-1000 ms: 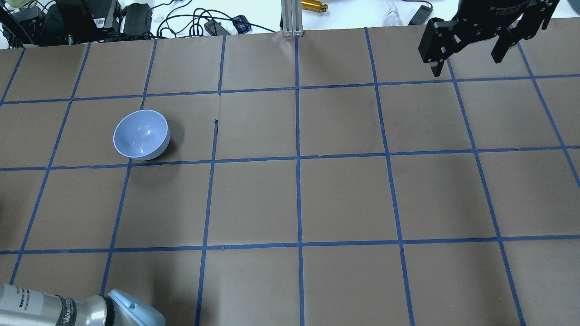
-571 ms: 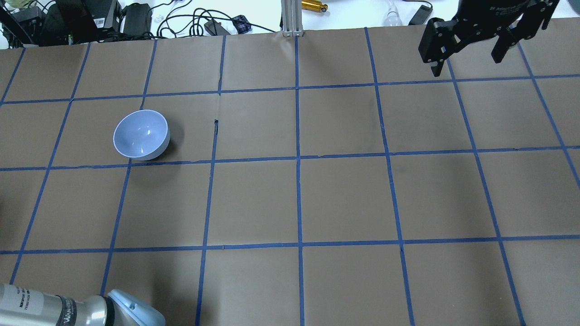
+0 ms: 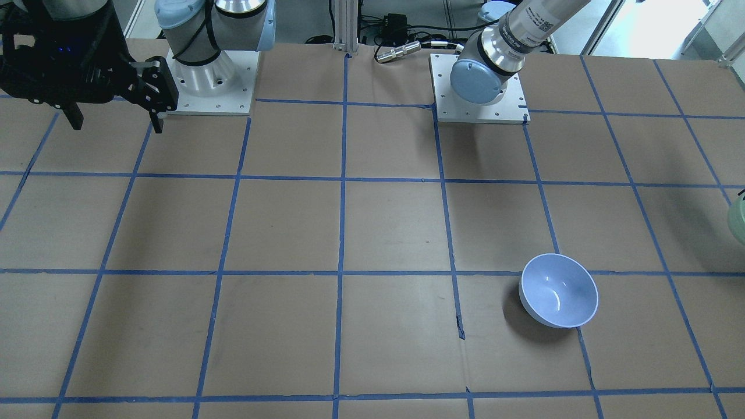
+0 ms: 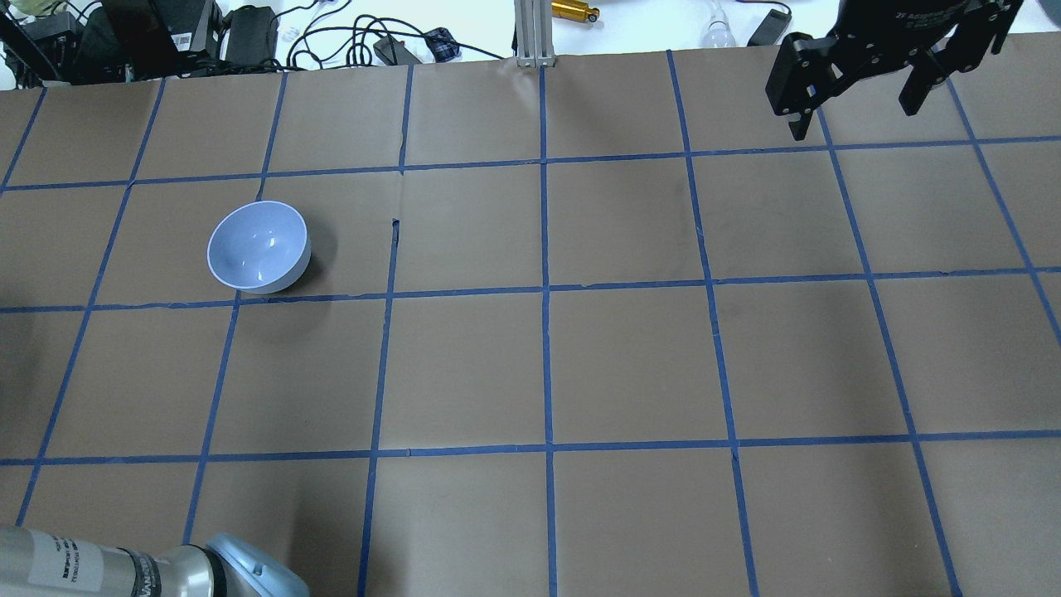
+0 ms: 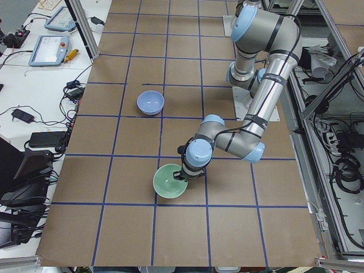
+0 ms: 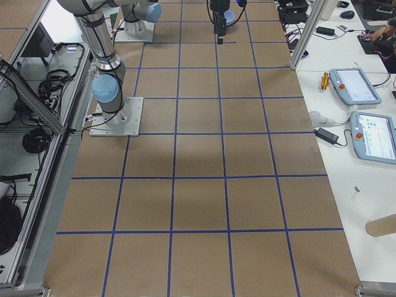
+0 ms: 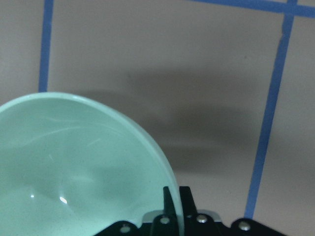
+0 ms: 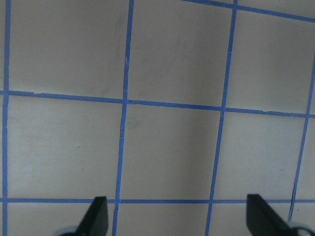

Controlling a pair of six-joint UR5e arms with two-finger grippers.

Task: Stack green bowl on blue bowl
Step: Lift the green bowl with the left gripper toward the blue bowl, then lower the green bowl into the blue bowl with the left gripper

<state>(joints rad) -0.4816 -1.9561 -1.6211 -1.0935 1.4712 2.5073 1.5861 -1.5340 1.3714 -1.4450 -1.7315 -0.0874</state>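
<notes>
The green bowl (image 5: 168,187) is near the table's left end, and its inside fills the lower left of the left wrist view (image 7: 74,167). Only its edge (image 3: 739,218) shows in the front-facing view. My left gripper (image 7: 176,204) is shut on the green bowl's rim, one finger inside and one outside; it also shows in the exterior left view (image 5: 183,174). The blue bowl (image 4: 259,246) stands upright and empty some two grid squares away (image 3: 559,290). My right gripper (image 4: 854,104) is open and empty, high over the far right corner.
The brown table has a blue tape grid (image 4: 545,286). Cables and boxes (image 4: 166,33) lie beyond its far edge, with a metal post (image 4: 530,33) at the middle. The arm bases (image 3: 209,75) stand on the robot's side.
My left arm's elbow link has slid a little lower and to the right at the bottom left of the overhead view. The right gripper and the blue bowl have stayed put.
</notes>
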